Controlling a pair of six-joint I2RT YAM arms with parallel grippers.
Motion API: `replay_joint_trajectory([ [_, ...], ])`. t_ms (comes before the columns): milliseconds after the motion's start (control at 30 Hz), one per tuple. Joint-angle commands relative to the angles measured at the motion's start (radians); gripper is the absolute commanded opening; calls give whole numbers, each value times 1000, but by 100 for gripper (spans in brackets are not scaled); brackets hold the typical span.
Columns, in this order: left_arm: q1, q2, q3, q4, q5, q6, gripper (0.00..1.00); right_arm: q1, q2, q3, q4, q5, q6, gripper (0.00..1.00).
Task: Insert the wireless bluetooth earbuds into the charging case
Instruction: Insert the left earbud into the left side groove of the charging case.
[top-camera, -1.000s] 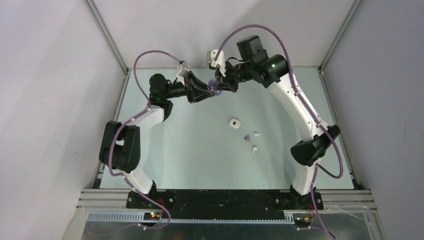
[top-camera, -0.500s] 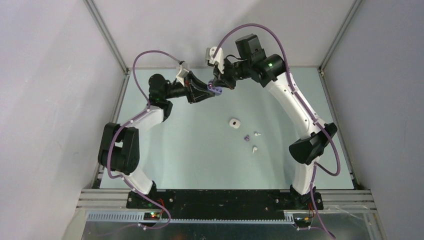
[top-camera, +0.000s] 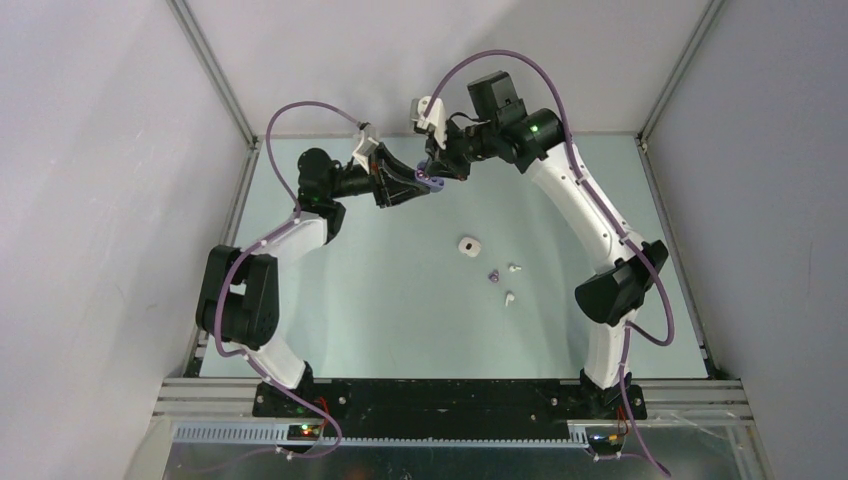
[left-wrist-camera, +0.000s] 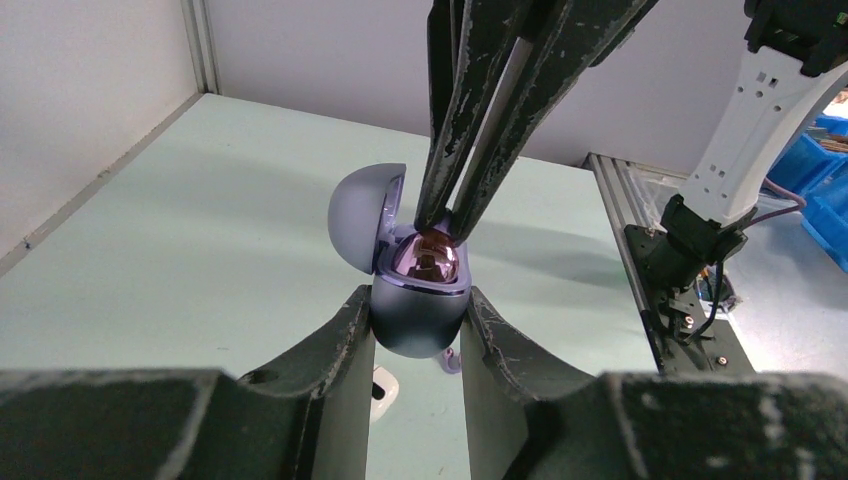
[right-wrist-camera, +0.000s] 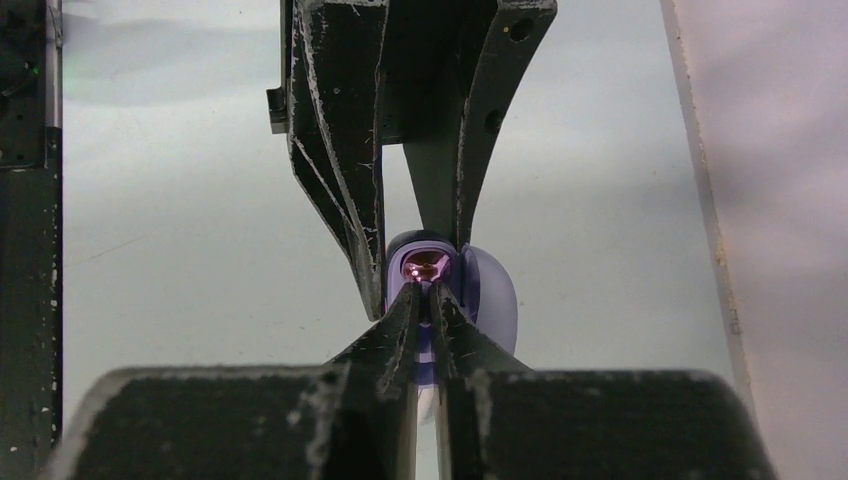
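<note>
Glossy earbud (left-wrist-camera: 428, 258), matt plastic case (left-wrist-camera: 418, 318)

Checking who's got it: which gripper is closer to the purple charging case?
Left. The left gripper clamps the purple charging case by its sides; the right gripper is above it, closed tips at the earbud seated inside.

So the table (top-camera: 400, 290) is a pale mint-green sheet boxed in by grey walls, and only a small cluster of stuff sits on it, a bit right of the middle. There's a white case (top-camera: 468, 245) lying flat. Just toward the near-right of it are a purple earbud (top-camera: 493, 275) with a white earbud (top-camera: 515, 268) right beside it, and a second white earbud (top-camera: 509, 298) a little nearer to the arm bases.
</note>
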Motion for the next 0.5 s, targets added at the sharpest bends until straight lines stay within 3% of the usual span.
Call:
replay_joint_trajectory([
  [0, -5, -45, 10, 27, 13, 28, 0, -5, 13, -7, 4, 13, -20, 13],
  [200, -5, -37, 13, 23, 11, 24, 0, 22, 0, 18, 34, 39, -15, 31],
  [467, -5, -24, 19, 23, 5, 20, 0, 39, -79, 33, 101, 54, 17, 39],
])
